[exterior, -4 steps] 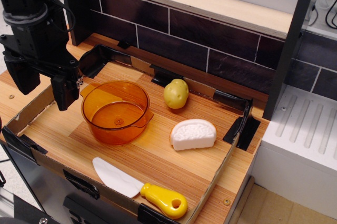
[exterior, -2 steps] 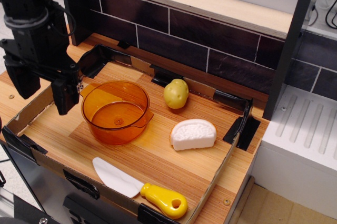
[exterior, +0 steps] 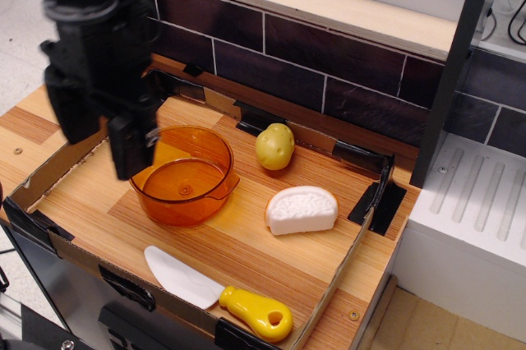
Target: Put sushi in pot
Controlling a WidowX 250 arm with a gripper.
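Note:
The sushi (exterior: 302, 209), a white half-moon block with a bumpy top, lies on the wooden board right of centre. The translucent orange pot (exterior: 187, 200) stands upright and empty left of centre. My black gripper (exterior: 100, 133) hangs above the board at the pot's left rim, far left of the sushi. Its two fingers are spread apart with nothing between them. The near finger (exterior: 131, 146) covers part of the pot's left edge.
A yellow-green potato (exterior: 274, 146) sits behind the sushi near the dark tiled back wall (exterior: 329, 62). A white-bladed knife with a yellow handle (exterior: 256, 314) lies at the front edge. Low cardboard walls (exterior: 49, 171) ring the board.
My gripper has moved right, from the board's left edge to over the pot's left rim. The sushi, pot, potato and knife have not moved.

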